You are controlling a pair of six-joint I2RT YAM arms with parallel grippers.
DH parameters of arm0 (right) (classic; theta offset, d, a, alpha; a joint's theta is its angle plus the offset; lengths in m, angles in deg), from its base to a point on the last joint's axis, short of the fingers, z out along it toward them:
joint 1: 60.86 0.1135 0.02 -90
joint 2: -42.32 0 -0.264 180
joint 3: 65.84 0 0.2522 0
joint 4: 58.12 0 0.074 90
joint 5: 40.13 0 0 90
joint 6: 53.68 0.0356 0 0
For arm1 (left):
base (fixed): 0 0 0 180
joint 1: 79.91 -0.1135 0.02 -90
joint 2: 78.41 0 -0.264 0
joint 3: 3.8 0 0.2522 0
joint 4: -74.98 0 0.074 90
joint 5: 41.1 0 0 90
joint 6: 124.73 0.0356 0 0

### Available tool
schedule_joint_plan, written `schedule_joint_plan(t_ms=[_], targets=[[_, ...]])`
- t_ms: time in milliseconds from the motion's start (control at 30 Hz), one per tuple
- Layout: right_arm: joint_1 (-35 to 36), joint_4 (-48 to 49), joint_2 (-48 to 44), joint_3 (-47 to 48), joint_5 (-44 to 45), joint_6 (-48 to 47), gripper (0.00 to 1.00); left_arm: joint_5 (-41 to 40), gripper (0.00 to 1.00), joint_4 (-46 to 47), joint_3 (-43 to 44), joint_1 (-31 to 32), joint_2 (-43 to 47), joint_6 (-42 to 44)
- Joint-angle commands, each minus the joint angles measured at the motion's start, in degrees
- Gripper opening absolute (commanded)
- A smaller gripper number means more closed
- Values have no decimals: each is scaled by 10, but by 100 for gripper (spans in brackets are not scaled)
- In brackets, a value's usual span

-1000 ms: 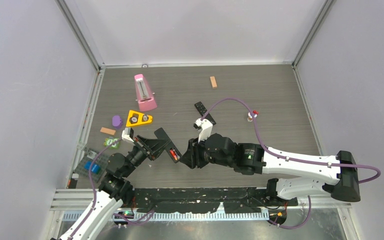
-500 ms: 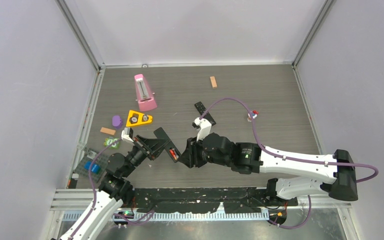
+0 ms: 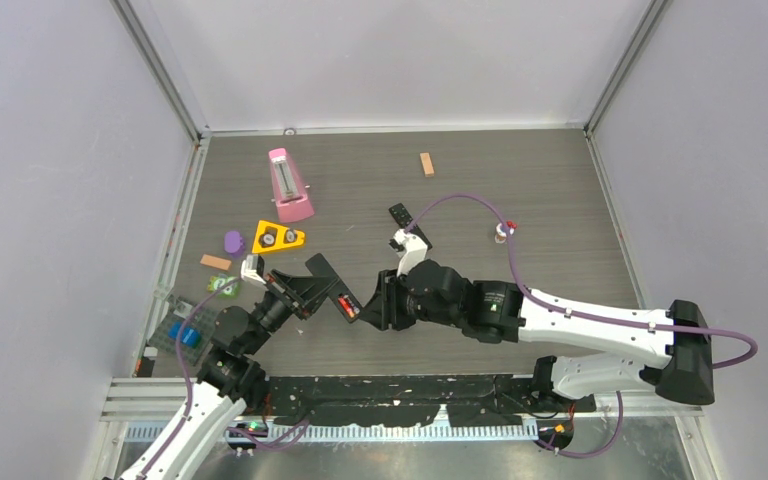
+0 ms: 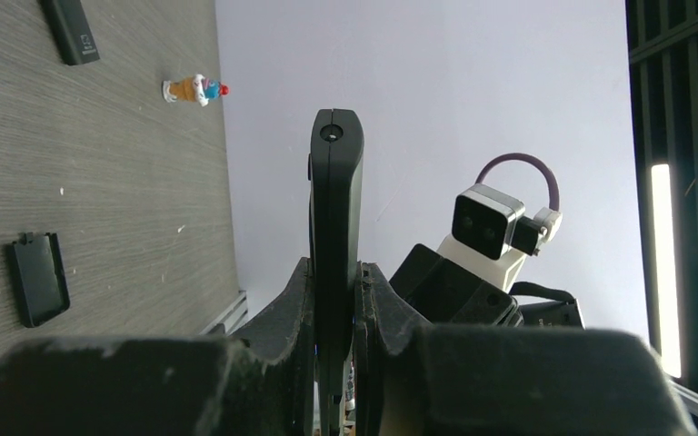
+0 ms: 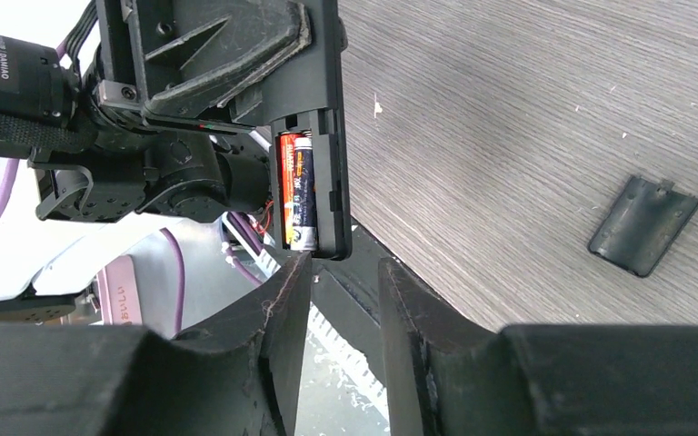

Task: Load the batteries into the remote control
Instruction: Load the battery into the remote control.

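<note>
My left gripper [image 3: 312, 290] is shut on a black remote control [image 3: 336, 288] and holds it edge-on above the table; it also shows in the left wrist view [image 4: 336, 218]. Its open back compartment holds red-and-dark batteries [image 5: 298, 191], seen as a red spot in the top view [image 3: 346, 304]. My right gripper [image 5: 345, 268] is open and empty, its fingertips just below the remote's compartment end [image 5: 318, 136]. In the top view the right gripper [image 3: 368, 308] is next to the remote. The loose black battery cover [image 5: 643, 223] lies on the table, also in the left wrist view [image 4: 38, 277].
A second black remote [image 3: 408, 223] lies mid-table, with a small figurine [image 3: 503, 231] to its right. A pink metronome [image 3: 288, 186], a yellow triangle block [image 3: 278, 237], a purple piece [image 3: 232, 241], a wooden block [image 3: 426, 163] and a clear tray [image 3: 182, 330] at the left edge.
The right arm has shifted slightly left and its wrist turned a little. The left gripper and remote have stayed still.
</note>
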Motion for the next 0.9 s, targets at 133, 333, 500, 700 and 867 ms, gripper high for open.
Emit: schedule_joint_plan(t_ms=[133, 333, 500, 700, 867], targets=[[-22, -13, 29, 36, -4, 31, 31, 41, 0, 59, 9, 2, -6, 24], [-25, -45, 62, 61, -18, 40, 24, 47, 0, 69, 13, 2, -13, 37], [-34, -70, 83, 73, -28, 59, 16, 51, 0, 75, 26, 2, -12, 81], [-39, -85, 104, 75, -47, 61, 11, 47, 0, 46, 53, 2, -2, 139], [-39, -99, 113, 80, -64, 27, 10, 34, 0, 19, 63, 2, 6, 170]])
